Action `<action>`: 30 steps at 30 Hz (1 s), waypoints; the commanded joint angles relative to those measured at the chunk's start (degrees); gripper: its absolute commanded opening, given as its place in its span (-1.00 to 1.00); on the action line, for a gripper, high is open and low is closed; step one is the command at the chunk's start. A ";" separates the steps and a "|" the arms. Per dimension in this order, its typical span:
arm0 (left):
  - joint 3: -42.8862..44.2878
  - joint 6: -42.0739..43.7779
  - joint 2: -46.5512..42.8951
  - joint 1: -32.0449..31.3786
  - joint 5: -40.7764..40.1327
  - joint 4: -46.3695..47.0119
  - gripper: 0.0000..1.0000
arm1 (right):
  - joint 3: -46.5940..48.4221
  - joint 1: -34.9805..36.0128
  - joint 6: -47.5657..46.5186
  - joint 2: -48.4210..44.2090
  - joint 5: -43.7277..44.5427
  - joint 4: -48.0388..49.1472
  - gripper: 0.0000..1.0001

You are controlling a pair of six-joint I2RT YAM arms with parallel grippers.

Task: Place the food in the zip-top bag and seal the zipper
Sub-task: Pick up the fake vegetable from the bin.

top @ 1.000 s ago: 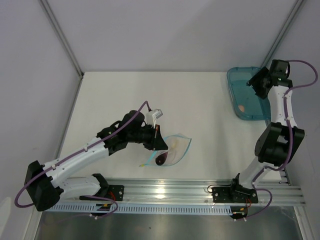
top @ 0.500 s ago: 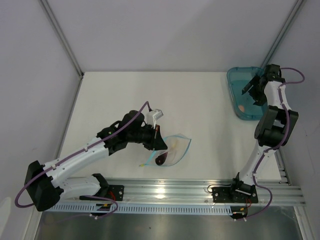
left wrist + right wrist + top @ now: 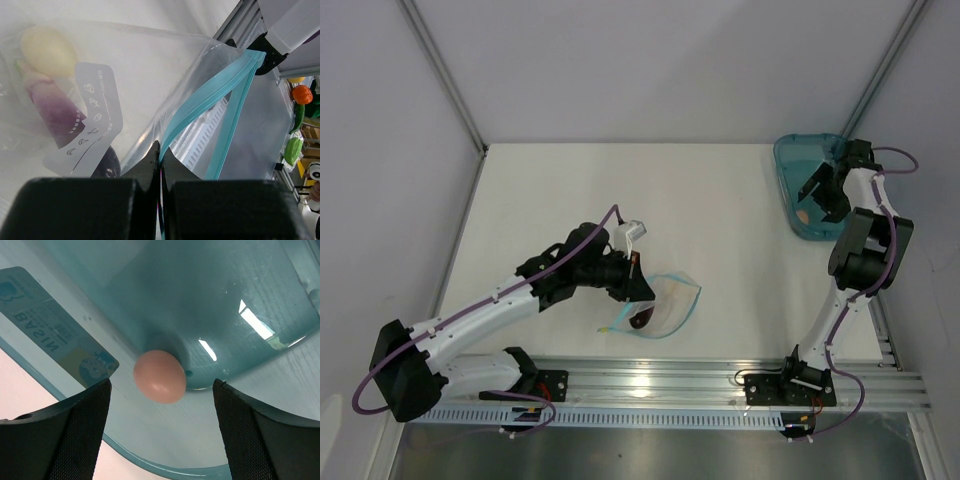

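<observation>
Nearest us, our left tool (image 3: 160,165) pinches the zipper (image 3: 210,95) of the zip-top bag (image 3: 150,65) on the tabletop (image 3: 620,190), purple piece (image 3: 55,112) and cream piece (image 3: 48,50) inside, while farther off our right tool (image 3: 161,385) hangs spread over the peach-pink piece (image 3: 159,376) in the teal tray (image 3: 225,300).

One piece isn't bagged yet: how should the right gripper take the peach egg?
Across its rounded middle, from straight above. The peach egg lies on the floor of the teal tray, near its curved wall, with the open right gripper straddling it, so closing should probably centre it.
</observation>
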 commanded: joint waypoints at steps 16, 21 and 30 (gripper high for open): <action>-0.81 -0.65 0.72 0.80 1.84 3.40 -0.99 | 3.79 -1.27 0.06 5.30 -2.49 -2.63 0.64; -0.90 -0.74 0.90 0.89 1.93 3.58 -0.99 | 3.44 -1.53 0.06 5.65 -3.28 -2.89 0.62; -0.98 -1.09 1.60 0.89 2.63 4.19 -0.99 | 1.95 -1.09 0.85 6.00 -5.47 -1.84 0.58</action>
